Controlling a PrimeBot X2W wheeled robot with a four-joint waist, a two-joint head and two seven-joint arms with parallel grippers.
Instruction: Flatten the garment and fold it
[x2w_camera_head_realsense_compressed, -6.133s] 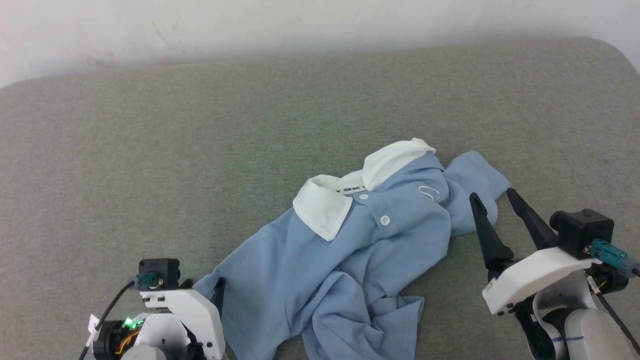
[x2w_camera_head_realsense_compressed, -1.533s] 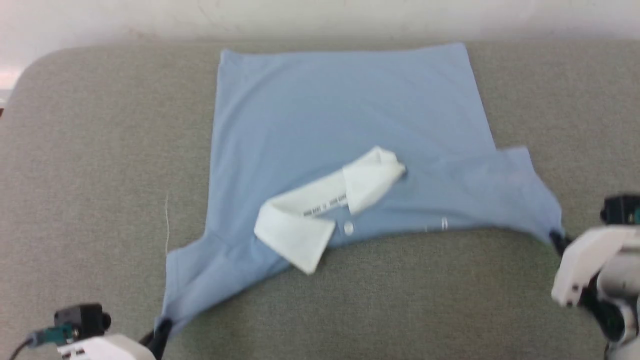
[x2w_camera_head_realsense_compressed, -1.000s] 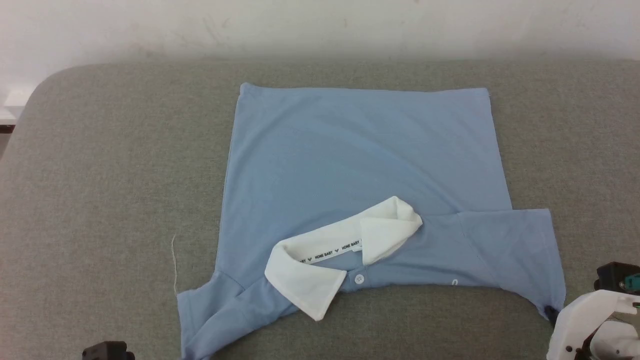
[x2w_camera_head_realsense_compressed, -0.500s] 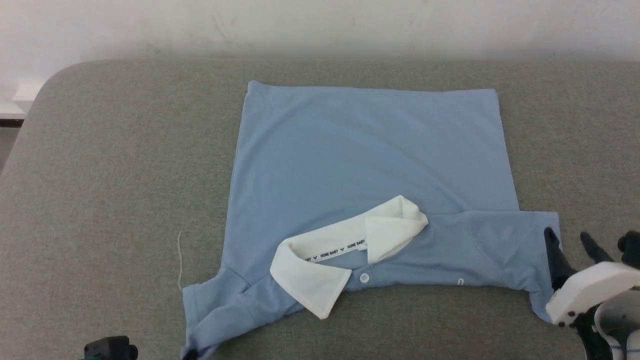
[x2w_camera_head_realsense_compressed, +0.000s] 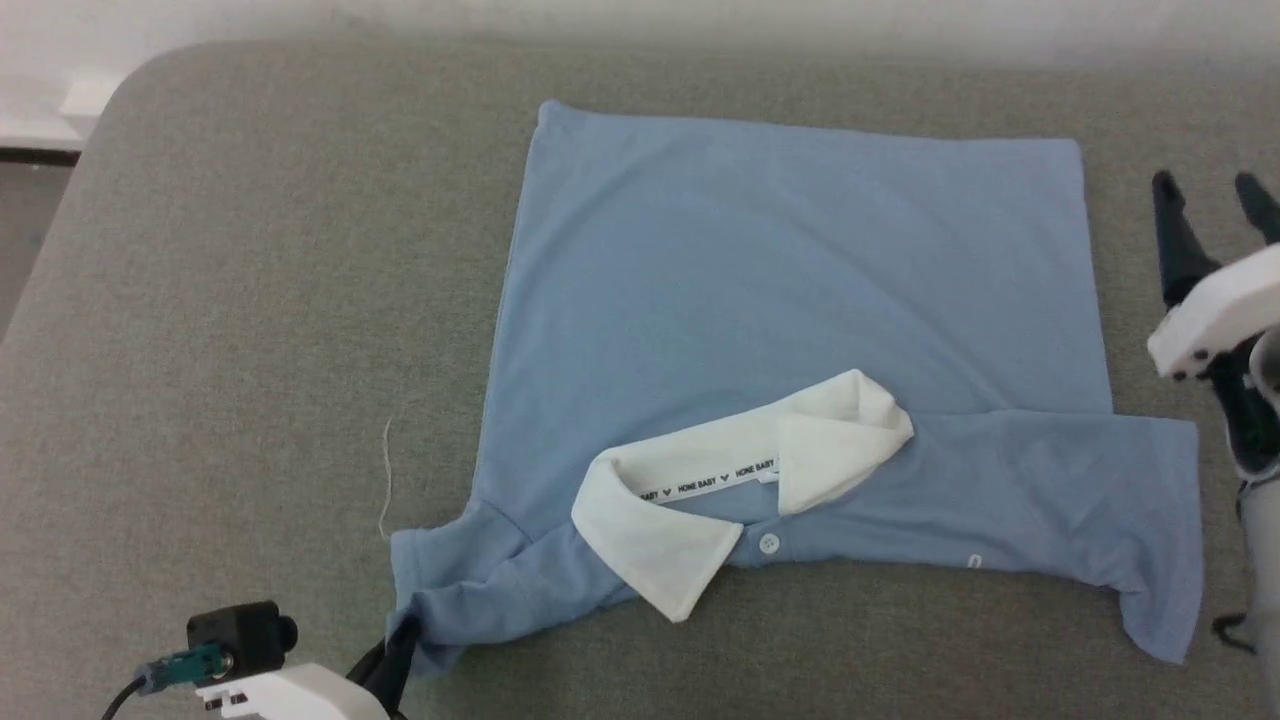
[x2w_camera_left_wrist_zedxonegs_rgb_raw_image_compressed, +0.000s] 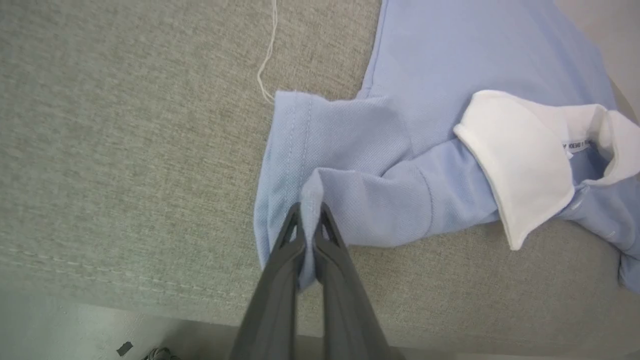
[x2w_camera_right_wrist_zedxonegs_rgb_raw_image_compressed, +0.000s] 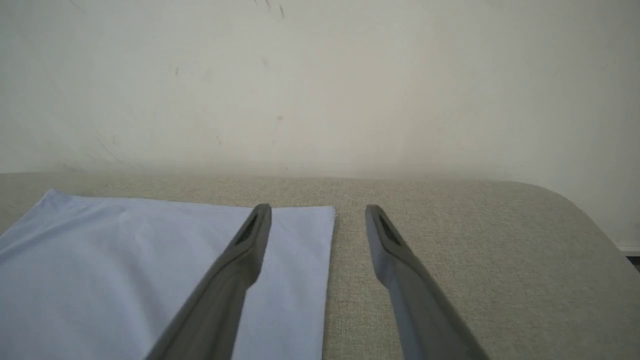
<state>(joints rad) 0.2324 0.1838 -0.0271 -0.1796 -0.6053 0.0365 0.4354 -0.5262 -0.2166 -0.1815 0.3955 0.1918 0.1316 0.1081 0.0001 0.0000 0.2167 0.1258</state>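
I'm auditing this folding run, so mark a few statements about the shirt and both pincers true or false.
The left pincer is shut on a sleeve of the garment. True.
The right pincer grips the other sleeve. False: it is open and holds nothing.
The white collar lies nearer the robot than the hem. True.
The garment is folded in half. False: its body lies spread flat.
A loose thread lies on the grey surface beside the garment. True.

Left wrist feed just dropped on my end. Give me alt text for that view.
The left gripper, jaws shut, pinches a raised fold at the edge of the light blue shirt's crumpled sleeve on the grey cushion. The white collar lies to the right, and a loose white thread lies on the cushion above the sleeve.
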